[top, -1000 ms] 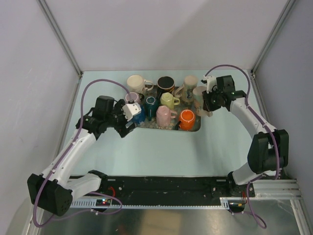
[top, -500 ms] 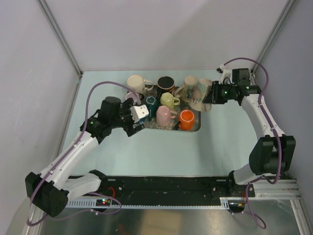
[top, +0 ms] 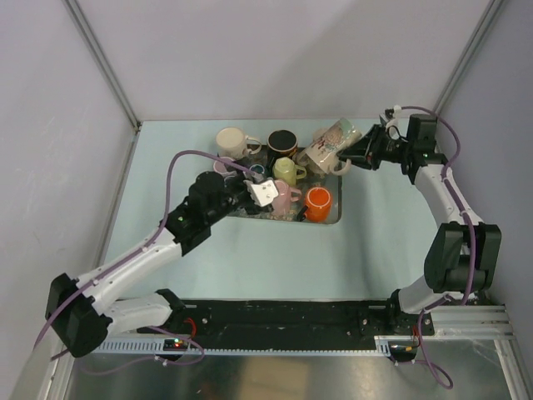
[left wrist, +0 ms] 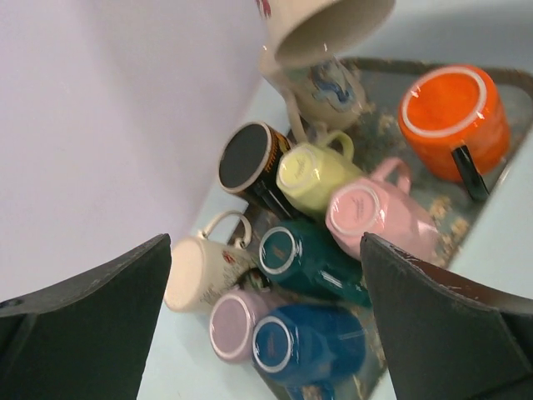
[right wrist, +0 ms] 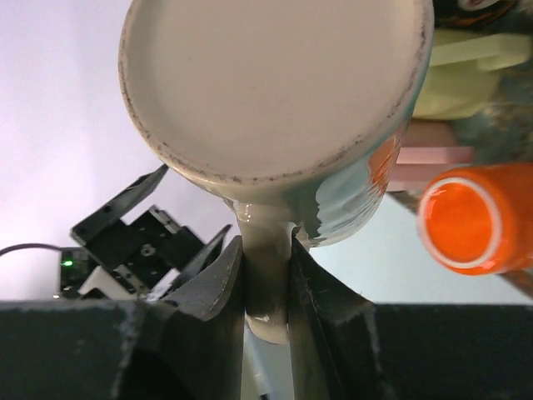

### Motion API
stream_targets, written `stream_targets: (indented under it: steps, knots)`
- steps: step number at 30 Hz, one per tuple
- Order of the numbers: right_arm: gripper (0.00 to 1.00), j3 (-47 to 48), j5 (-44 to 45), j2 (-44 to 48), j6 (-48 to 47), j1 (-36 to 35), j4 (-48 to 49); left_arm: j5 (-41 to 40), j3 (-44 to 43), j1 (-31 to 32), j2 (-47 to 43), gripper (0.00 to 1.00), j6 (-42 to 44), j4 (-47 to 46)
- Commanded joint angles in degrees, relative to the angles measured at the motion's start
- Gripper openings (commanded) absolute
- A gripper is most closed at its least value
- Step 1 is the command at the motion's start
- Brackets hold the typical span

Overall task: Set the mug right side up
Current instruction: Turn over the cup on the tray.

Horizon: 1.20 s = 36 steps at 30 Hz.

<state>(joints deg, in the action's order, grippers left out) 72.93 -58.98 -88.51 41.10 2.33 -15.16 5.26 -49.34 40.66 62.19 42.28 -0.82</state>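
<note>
Overhead and both close wrist views share the cream mug (top: 329, 148).

The mug (right wrist: 275, 83) is glossy glazed ceramic, its base matt; the tray (left wrist: 437, 218) looks dull metal.

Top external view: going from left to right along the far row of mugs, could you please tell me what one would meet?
cream mug → black mug → printed mug, held tilted in the air → right gripper, its fingers closed on that mug's handle.

Mug (top: 329, 148) aloft over the tray's (top: 331, 221) far right end, other mugs (top: 279, 198) inside it.
</note>
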Motion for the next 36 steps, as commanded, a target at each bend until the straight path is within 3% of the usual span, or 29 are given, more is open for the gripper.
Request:
stream_targets:
  steps: [1, 9, 18, 29, 36]
  knots:
    - [0.00, -0.20, -11.36, 1.61, 15.77, -2.83, 18.30, -6.74, 0.85, 2.37, 3.27, 1.00, 1.93, -16.44]
    - [0.00, -1.06, -17.48, 1.48, 22.00, -8.24, 29.44, -7.90, 0.12, 3.04, 9.72, 1.00, 10.03, -27.76]
    - [0.00, -1.79, -22.36, 1.39, 23.12, -12.65, 31.75, -5.35, -0.41, 3.03, 12.79, 1.00, 13.86, -34.71]
    - [0.00, -1.51, -11.45, 0.15, 15.56, -11.88, 21.07, -5.87, 7.10, 4.14, 8.45, 1.00, 6.76, -34.61]
    - [0.00, -0.41, -1.35, -0.17, 18.64, -12.49, 14.20, -10.59, 8.03, 7.74, 10.81, 1.00, 5.41, -35.56]
